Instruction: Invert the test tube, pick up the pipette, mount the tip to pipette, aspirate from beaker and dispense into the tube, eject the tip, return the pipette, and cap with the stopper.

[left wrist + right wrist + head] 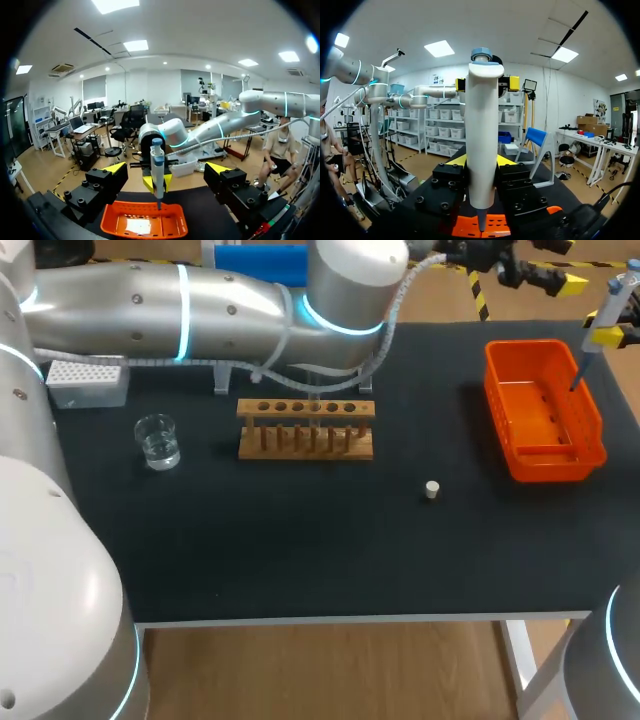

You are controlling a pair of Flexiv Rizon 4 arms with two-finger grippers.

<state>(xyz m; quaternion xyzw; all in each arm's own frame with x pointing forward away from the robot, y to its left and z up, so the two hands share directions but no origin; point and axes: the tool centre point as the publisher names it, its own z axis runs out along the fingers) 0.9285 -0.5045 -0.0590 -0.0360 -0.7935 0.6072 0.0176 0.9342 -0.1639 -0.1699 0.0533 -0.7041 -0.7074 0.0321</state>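
Note:
A white pipette with a blue cap stands upright between the yellow tips of my right gripper, which is shut on it. In the head view the pipette hangs over the orange bin at the far right, its tip pointing down into the bin. My left gripper is open, its fingers spread wide, short of the pipette and not touching it. My left arm crosses the back of the table to its gripper. The beaker, wooden rack, stopper and tip box rest on the table.
The black mat covers the table, with bare room at the front and centre. The orange bin lies right under both grippers. My left arm's long link spans the back edge above the rack.

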